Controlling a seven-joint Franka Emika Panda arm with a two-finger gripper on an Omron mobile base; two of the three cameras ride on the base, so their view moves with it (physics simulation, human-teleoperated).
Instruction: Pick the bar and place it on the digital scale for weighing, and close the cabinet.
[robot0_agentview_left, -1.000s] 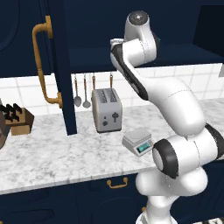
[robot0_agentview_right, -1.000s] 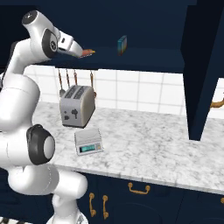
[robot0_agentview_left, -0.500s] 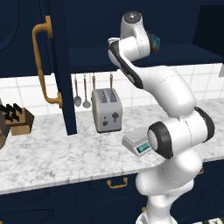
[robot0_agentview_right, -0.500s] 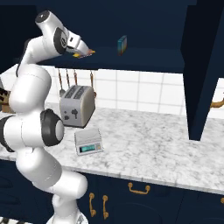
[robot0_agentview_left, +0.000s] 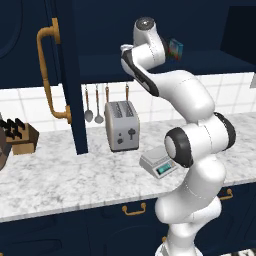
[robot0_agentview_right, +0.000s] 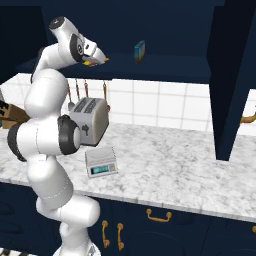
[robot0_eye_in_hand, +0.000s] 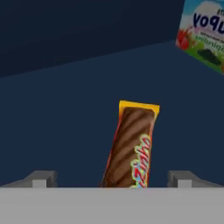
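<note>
The cabinet (robot0_agentview_right: 165, 30) stood open: one navy door (robot0_agentview_left: 67, 75) with a curved brass handle (robot0_agentview_left: 50, 75) hung out at my left, another door (robot0_agentview_right: 232, 80) at my right, leaving the dark shelf (robot0_agentview_right: 165, 70) exposed between them. My arm reached up to that shelf from above the marble counter (robot0_agentview_right: 165, 165).

The toaster (robot0_agentview_left: 121, 125) stood at the back of the counter, with the digital scale (robot0_agentview_right: 101, 161) in front of it near the counter's front edge, its flat top bare and its teal display facing forward. Open counter lay to the right of the scale in the right base view.

A blue multicoloured box (robot0_agentview_right: 139, 51) stood upright on the shelf, well to the right of my gripper (robot0_agentview_right: 98, 61).

The bar (robot0_eye_in_hand: 131, 146) lay flat on the shelf floor: slim, brown-faced, with a red edge, a yellow far end and slanted lettering. The hand view showed it running between my fingertips (robot0_eye_in_hand: 43, 179), which stood wide apart and clear of its sides. The right base view showed only an orange sliver at my fingers.
</note>
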